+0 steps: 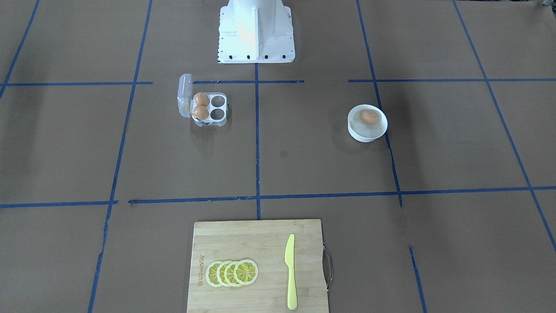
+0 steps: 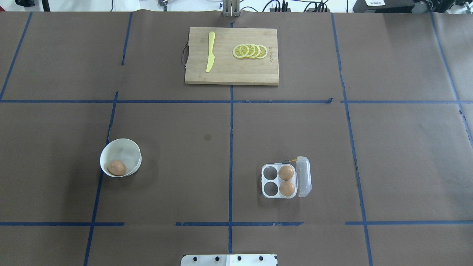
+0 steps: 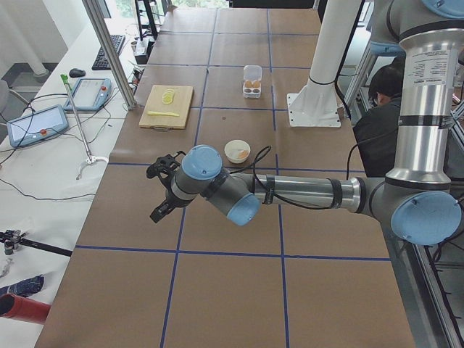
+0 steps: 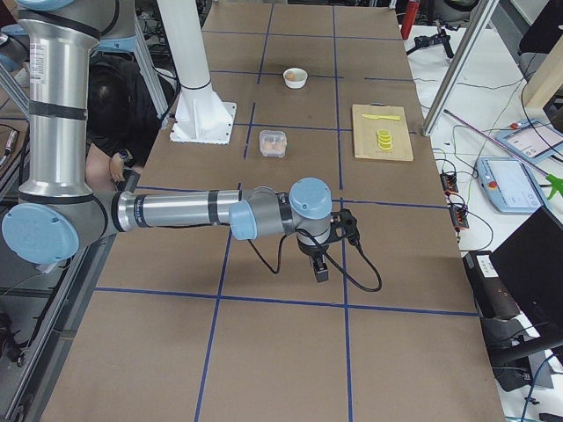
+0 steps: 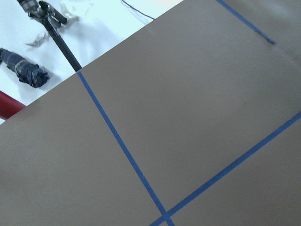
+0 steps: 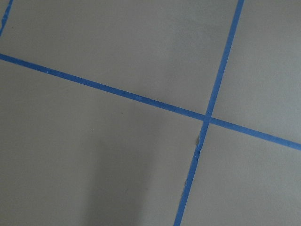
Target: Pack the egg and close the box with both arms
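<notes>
1. Tan-brown egg (image 2: 117,167) lies in the white bowl (image 2: 127,147) on my left half of the table (image 2: 406,155).
2. Well apart, on my right half, the box (image 2: 278,181) sits with its lid (image 2: 303,176) swung open; two more eggs (image 2: 286,172) fill the cells beside the lid.
3. My left gripper (image 3: 156,194) hangs over the table's far left end; spread or pressed together, I cannot tell.
4. My right gripper (image 4: 327,253) hangs over the opposite end; again I cannot tell.

Robotics lab, tape-gridded table (image 2: 295,129), teach pendants (image 3: 33,125) on side bench (image 3: 43,163)

Tan-brown egg (image 2: 116,167), white bowl (image 2: 125,148), clear box (image 2: 278,181) — blue-gridded brown table (image 2: 166,118)
</notes>
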### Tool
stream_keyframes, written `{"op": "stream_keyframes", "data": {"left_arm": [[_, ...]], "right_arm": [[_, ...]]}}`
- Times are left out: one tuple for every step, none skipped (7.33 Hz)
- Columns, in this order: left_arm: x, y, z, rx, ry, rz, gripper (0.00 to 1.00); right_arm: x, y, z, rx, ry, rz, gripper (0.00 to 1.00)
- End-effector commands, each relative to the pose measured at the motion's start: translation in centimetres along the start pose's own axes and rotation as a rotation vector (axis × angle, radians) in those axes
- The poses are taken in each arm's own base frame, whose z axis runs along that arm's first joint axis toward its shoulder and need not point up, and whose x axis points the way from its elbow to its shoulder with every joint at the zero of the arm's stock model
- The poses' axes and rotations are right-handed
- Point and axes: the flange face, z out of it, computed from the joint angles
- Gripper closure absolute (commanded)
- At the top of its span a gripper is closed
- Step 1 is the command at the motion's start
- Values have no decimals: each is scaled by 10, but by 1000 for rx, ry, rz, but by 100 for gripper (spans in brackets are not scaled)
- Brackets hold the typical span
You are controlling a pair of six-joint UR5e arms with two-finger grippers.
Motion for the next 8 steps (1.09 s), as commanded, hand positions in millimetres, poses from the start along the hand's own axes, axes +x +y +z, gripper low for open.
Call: {"op": "stream_keyframes", "data": {"left_arm": [[27,-19,-7,122,45,123,0],[68,-26,33,85,165,176,0],[89,-37,46,74,206,145,0],[129,-57,50,71,264,67,0],[182,-73,62,51,335,17,0],[231,-86,71,46,348,-23,0],[280,-92,85,42,347,-27,0],[311,-95,94,63,311,-1,0]], "right_arm": [[7,-4,7,35,-1,-30,0],[6,-5,6,39,-1,-36,0],[4,-7,6,39,-2,-38,0],[3,-6,9,32,-3,-41,0],[3,-6,10,31,-3,-42,0],[3,-5,10,30,-3,-39,0],[4,-5,10,30,-2,-41,0],[4,-4,10,29,-2,-39,0]]}}
